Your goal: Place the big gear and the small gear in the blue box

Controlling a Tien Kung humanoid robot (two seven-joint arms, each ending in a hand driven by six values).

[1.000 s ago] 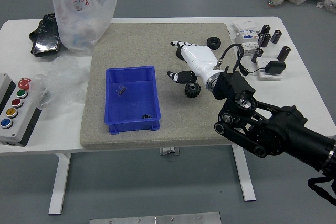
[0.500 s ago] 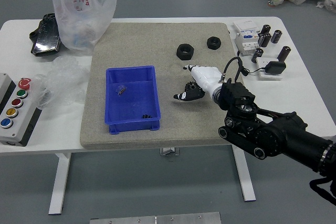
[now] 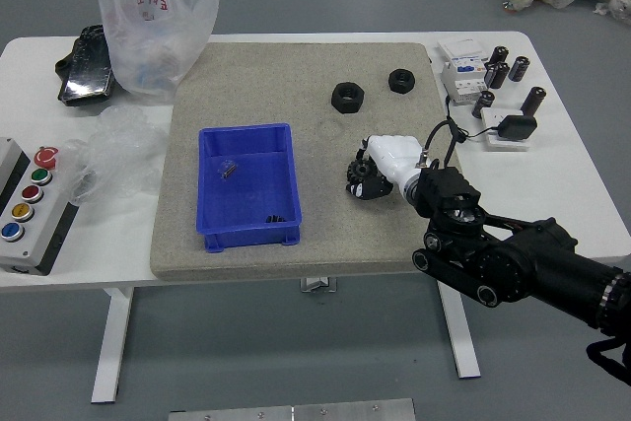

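Locating the dark gear (image 3: 355,172), we find it on the beige mat (image 3: 217,86), to the right of the blue box (image 3: 248,239) and outside it. It sits at the fingertips of our right hand (image 3: 394,161), partly hidden by the fingers (image 3: 369,187). These are curled in and clamped on the gear, with the dark finger segments lying across its nearer side. We cannot tell the position of each finger behind the gear.

Compared with the earlier frame, the fingers are drawn in: they reached out past the gear toward the box then, and now they close around it. We also note that the white back of the hand sits slightly lower and farther right. The box and the two black rings, the left ring (image 3: 335,100) and the right ring (image 3: 394,84), keep their positions.

Our right arm (image 3: 537,261) enters from the lower right and slopes up and leftward over the near right part of the white table (image 3: 552,175). The hand points left, angled down onto the mat. We see a black cable (image 3: 455,135) looping above the wrist. Inside the box, a small dark part (image 3: 276,218) lies near the front right corner.
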